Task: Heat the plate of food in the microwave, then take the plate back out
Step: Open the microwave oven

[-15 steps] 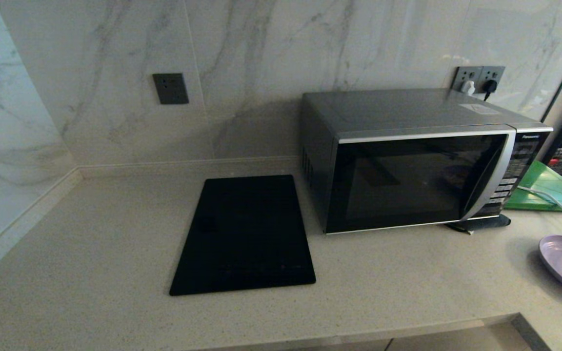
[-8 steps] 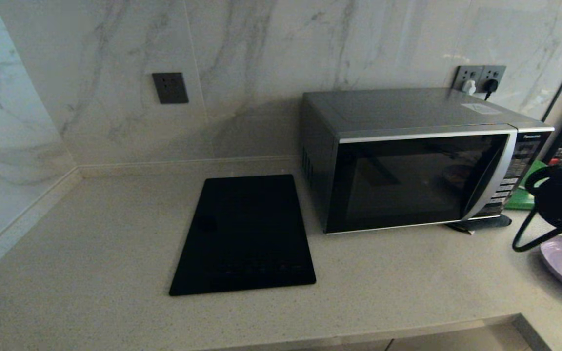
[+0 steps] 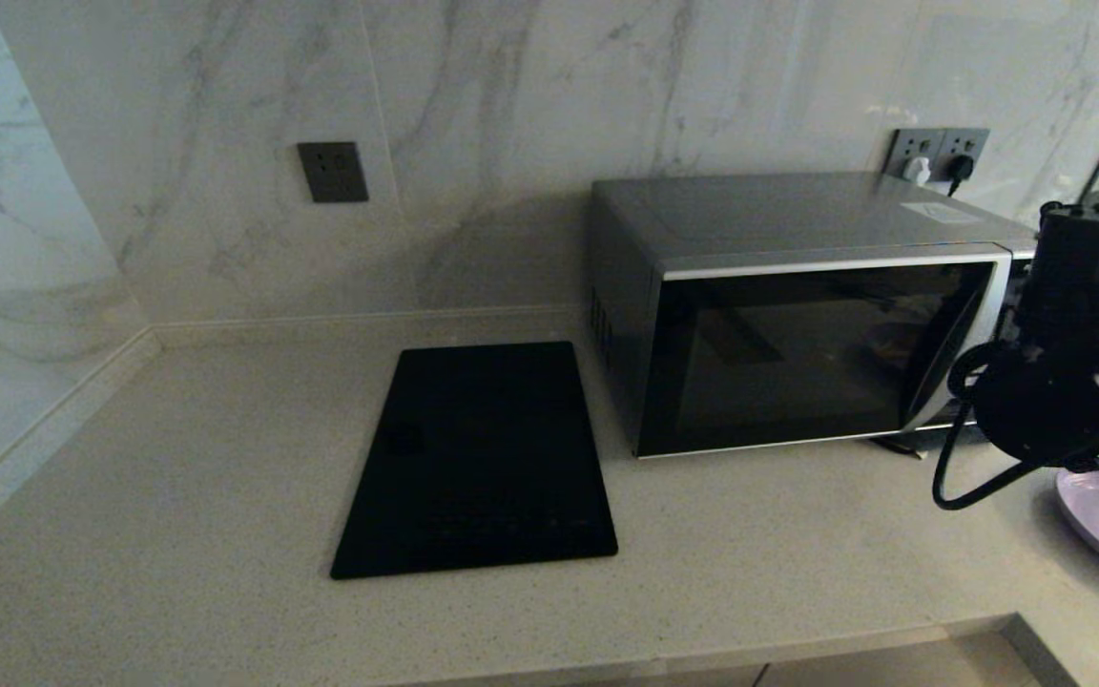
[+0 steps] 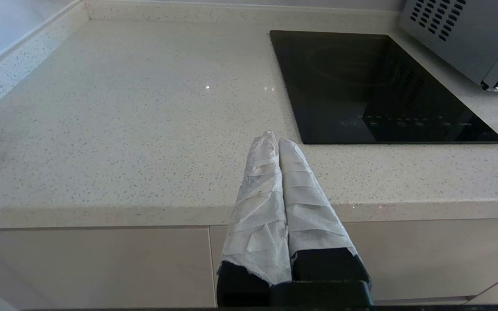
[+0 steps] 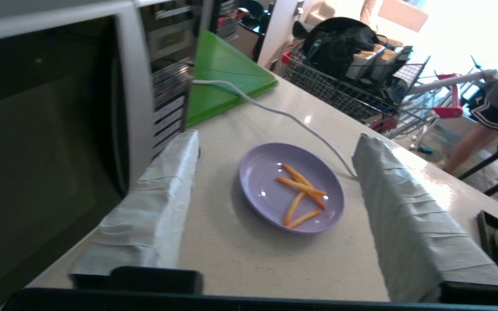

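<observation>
Plate of food right of microwave.

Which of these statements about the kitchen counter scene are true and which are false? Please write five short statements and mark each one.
1. The large silver-grey microwave has its dark glass door closed. True.
2. The round lavender plate of food is inside the microwave. False: it lies on the counter beside the microwave.
3. The right gripper is open, with the plate seen between its fingers. True.
4. The left gripper holds the flat black rectangular panel. False: it is shut on nothing, at the counter's front edge.
5. The green board lies on top of the microwave. False: it lies on the counter beside it.
</observation>
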You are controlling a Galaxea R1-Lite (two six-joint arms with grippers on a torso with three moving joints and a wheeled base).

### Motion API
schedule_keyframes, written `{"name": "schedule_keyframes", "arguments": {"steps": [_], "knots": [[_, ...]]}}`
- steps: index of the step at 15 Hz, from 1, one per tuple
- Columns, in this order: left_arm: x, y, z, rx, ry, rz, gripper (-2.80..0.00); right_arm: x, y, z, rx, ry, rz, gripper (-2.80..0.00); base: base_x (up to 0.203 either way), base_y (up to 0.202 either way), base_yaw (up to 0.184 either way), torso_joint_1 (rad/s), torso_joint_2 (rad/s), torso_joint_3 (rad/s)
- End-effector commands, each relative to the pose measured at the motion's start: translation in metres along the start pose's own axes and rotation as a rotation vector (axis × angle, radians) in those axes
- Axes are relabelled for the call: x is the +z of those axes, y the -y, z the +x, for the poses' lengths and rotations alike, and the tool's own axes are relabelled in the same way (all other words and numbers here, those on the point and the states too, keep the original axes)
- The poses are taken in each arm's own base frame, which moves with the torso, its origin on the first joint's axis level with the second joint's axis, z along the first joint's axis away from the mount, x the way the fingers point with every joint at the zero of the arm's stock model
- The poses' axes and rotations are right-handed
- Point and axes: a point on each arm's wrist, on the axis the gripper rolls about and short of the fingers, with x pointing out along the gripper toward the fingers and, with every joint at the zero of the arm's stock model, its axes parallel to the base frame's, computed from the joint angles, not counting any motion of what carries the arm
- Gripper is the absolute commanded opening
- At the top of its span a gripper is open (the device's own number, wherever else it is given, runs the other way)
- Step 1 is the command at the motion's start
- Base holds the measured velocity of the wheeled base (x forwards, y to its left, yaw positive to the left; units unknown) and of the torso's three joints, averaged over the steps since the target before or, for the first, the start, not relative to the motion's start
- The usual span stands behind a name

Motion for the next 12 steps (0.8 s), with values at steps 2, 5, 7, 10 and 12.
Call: {"name": "schedule_keyframes", "arguments": {"steps": [2, 5, 7, 10, 12], "knots": [[0.000, 0.000, 0.000, 0.001, -0.001, -0.001, -2.80, -0.014, -0.026, 0.004, -0.003, -0.008, -0.021, 0.00, 0.000, 0.000, 0.000, 0.000, 0.00, 0.000], [0.000, 0.000, 0.000, 0.001, -0.001, -0.001, -2.80, -0.032, -0.062, 0.012, -0.062, 0.009, 0.094, 0.00, 0.000, 0.000, 0.000, 0.000, 0.00, 0.000], [0.000, 0.000, 0.000, 0.001, -0.001, -0.001, -2.80, -0.040, -0.076, 0.015, -0.123, 0.014, 0.125, 0.00, 0.000, 0.000, 0.000, 0.000, 0.00, 0.000], [0.000, 0.000, 0.000, 0.001, -0.001, -0.001, -2.80, -0.051, -0.086, 0.028, -0.173, 0.014, 0.156, 0.00, 0.000, 0.000, 0.000, 0.000, 0.00, 0.000], [0.000, 0.000, 0.000, 0.001, -0.001, -0.001, -2.80, -0.056, -0.093, 0.040, -0.197, 0.021, 0.206, 0.00, 0.000, 0.000, 0.000, 0.000, 0.00, 0.000]]}}
